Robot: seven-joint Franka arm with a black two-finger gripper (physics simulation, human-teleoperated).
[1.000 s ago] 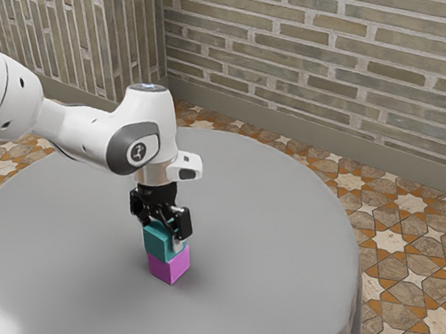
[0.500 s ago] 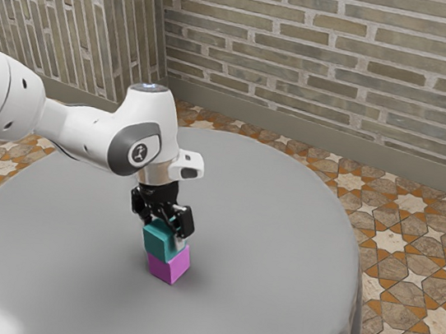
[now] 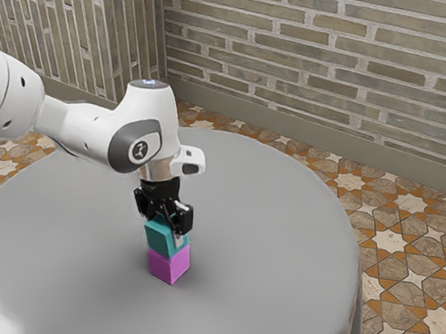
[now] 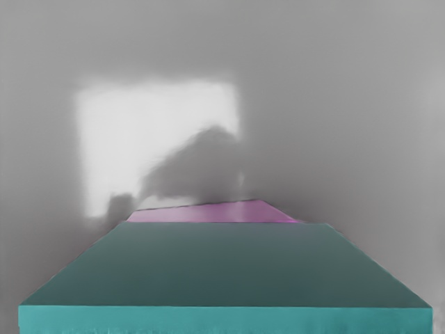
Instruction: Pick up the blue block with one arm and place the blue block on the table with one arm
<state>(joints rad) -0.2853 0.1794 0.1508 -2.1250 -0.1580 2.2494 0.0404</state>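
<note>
Holding: one teal block (image 3: pixel 160 240), grasped by my gripper (image 3: pixel 167 230), just above one purple block (image 3: pixel 167 267) on the grey table (image 3: pixel 280 233).

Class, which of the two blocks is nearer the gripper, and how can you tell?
The teal block: the gripper holds it, while the magenta block is lower down, below the teal one.

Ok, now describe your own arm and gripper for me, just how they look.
My arm is glossy white with rounded segments and small dark dots. A dark grey panel with a round emblem sits at the wrist, and a grey disc with a pale bluish glow caps it. A white housing with a dark patch juts out lower down. My gripper is black and angular, with two fingers.
</note>
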